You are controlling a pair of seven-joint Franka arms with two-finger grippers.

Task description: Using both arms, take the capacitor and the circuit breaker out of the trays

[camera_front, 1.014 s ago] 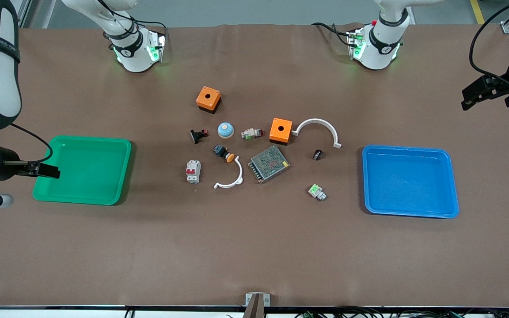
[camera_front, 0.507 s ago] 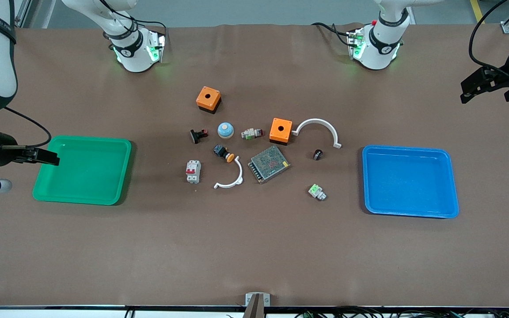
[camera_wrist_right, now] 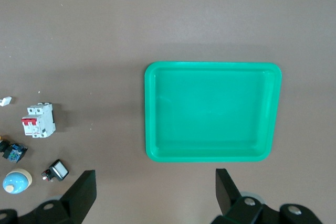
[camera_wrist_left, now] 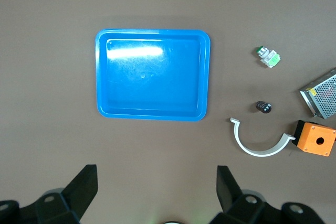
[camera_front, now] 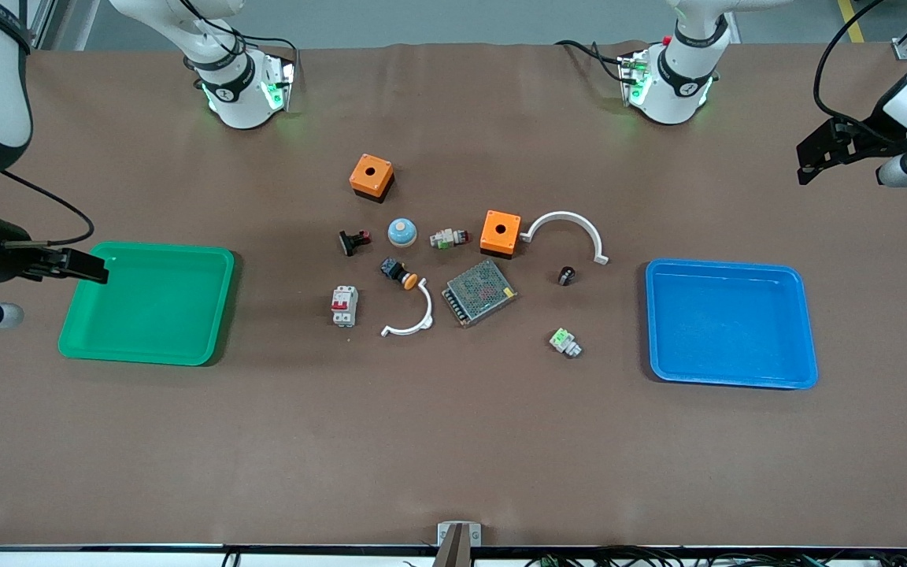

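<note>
With both trays empty, the capacitor [camera_front: 566, 275] and circuit breaker [camera_front: 344, 305] lie mid-desk, so the task looks not yet done; the open left gripper [camera_front: 817, 156] and open right gripper [camera_front: 79, 267] still have work to do.

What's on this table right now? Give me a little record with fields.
green tray: nothing in it, toward the right arm's end
blue tray: nothing in it, toward the left arm's end
circuit breaker: on the table, outside the trays
capacitor: on the table, outside the trays
left end effector: open, holding nothing
right end effector: open, holding nothing
</note>
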